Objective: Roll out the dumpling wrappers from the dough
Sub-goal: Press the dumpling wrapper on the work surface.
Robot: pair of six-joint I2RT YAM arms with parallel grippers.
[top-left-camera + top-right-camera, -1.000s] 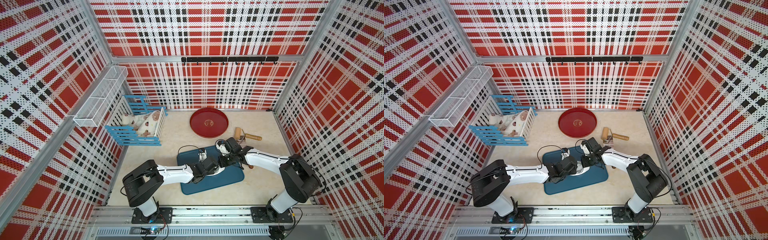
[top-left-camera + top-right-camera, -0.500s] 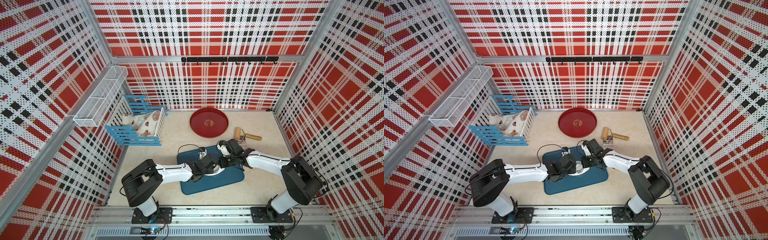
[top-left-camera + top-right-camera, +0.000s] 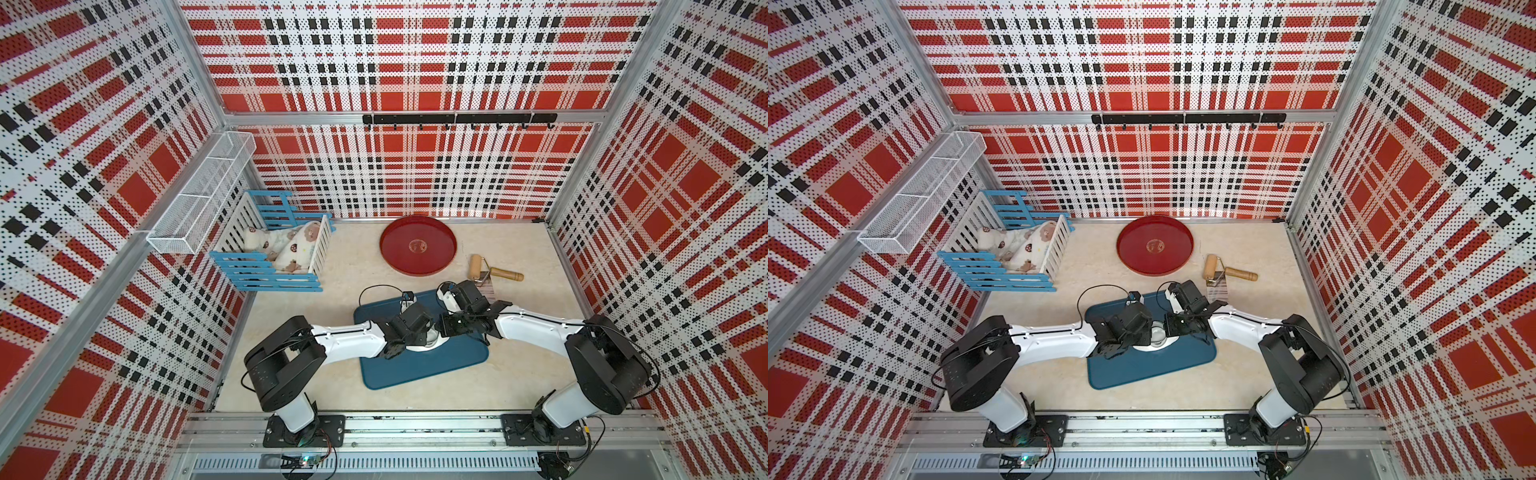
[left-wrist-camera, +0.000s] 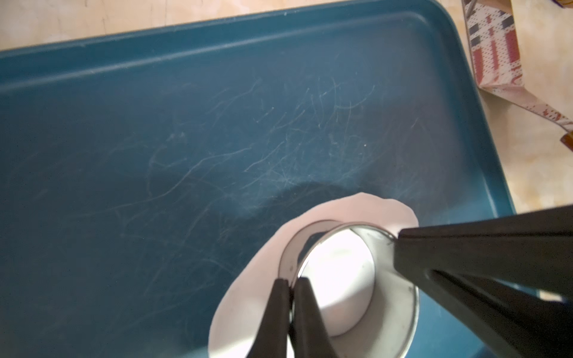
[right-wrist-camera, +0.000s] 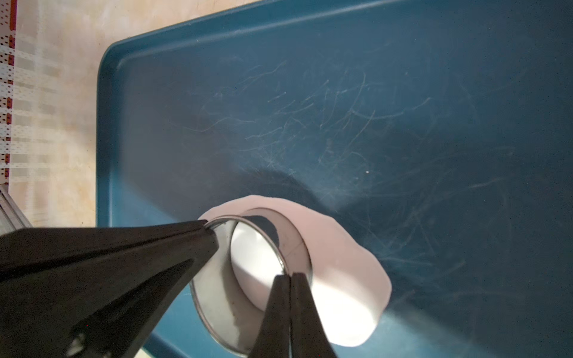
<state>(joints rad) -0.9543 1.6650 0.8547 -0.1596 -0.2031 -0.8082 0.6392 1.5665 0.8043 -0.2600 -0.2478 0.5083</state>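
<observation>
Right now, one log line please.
left gripper: shut on ring | right gripper: shut on ring | ring: on dough in blue tray

The right claw (image 5: 288, 280) pinches the wall of the metal ring (image 5: 214, 310), taken as six o'clock; the left claw (image 5: 207, 223) nips the rim near one o'clock. The ring stands in white dough (image 5: 341, 279) on a scratched teal tray (image 5: 372, 93).

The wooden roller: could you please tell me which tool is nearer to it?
Right. The right tool pinches the metal ring on the side toward the wooden roller; the left tool pinches its opposite side, farther off.
</observation>
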